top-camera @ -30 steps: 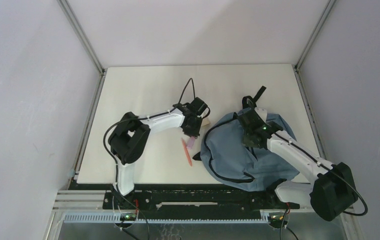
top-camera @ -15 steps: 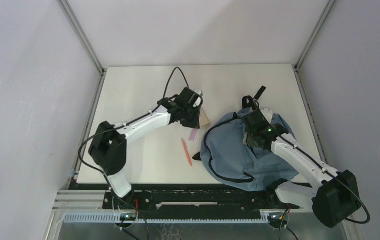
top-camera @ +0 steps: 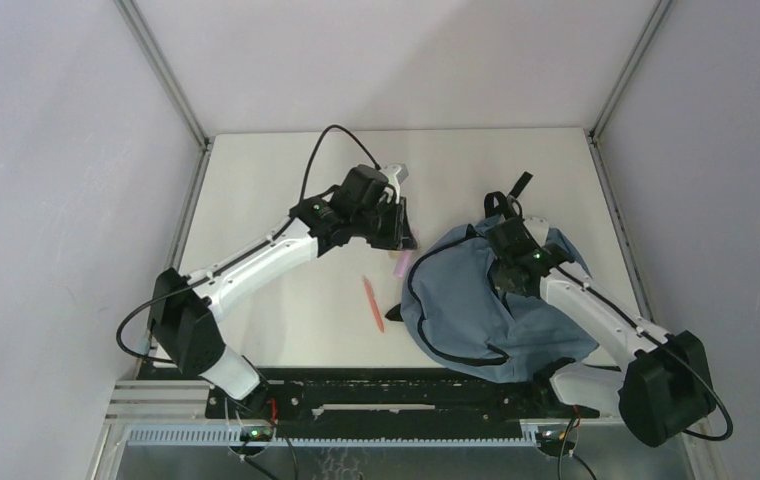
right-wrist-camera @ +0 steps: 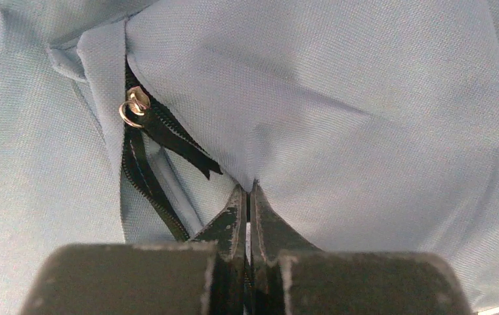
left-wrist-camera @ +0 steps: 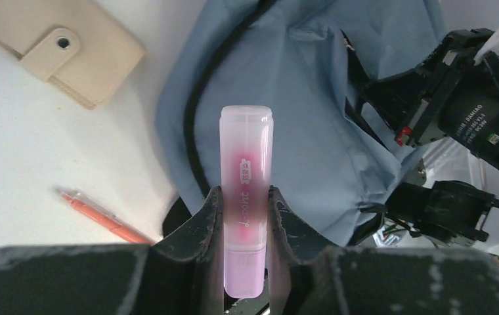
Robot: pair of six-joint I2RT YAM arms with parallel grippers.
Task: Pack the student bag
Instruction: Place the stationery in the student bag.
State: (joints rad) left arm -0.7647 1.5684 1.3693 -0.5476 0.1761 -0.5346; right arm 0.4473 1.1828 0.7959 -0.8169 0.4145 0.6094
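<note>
The left tool (left-wrist-camera: 245, 197) grips a pink highlighter (left-wrist-camera: 246, 157) by its lower barrel. It hangs above the counter (top-camera: 276, 190) just left of the student bag (top-camera: 466, 300), with the highlighter's free end aimed toward the bag, probably ready to slide it in. The right tool (right-wrist-camera: 250, 191) is closed on a pinch of the bag's blue fabric beside the black zipper (right-wrist-camera: 143, 151), seemingly to lift the flap and hold the mouth open. The bag lies on the right half of the counter, under the right tool. A beige wallet (left-wrist-camera: 56, 49) and an orange pen (left-wrist-camera: 102, 220) lie unpacked to the bag's left.
</note>
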